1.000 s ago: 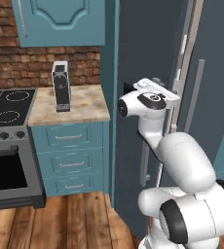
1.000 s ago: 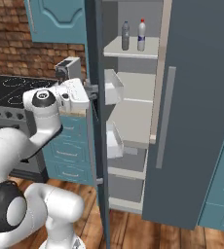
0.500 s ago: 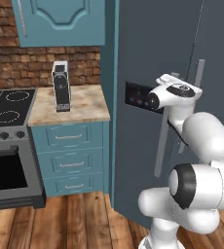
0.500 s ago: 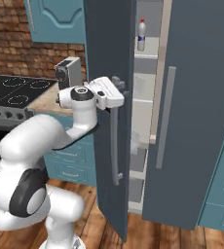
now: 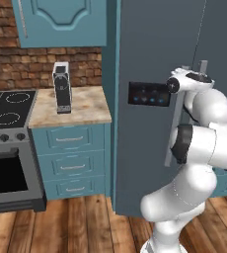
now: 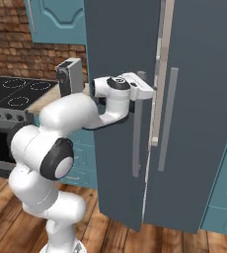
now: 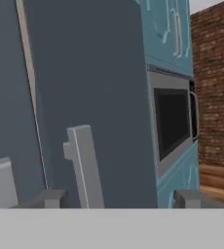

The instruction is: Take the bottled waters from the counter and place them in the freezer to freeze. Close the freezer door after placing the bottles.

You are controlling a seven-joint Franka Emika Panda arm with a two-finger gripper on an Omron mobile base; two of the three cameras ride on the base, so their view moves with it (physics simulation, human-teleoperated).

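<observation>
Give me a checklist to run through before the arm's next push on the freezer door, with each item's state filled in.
1. Freezer door fully shut: not ok, a narrow gap remains beside the neighbouring door.
2. Gripper near the door's handle: ok, it sits by the handle's top.
3. Bottles off the counter: ok, only the coffee machine stands there.
4. Bottles inside the freezer: cannot tell, the interior is hidden.
5. Gripper empty: ok.

Matt slate-blue freezer door (image 5: 150, 59), marbled stone counter (image 5: 88, 106)
</observation>
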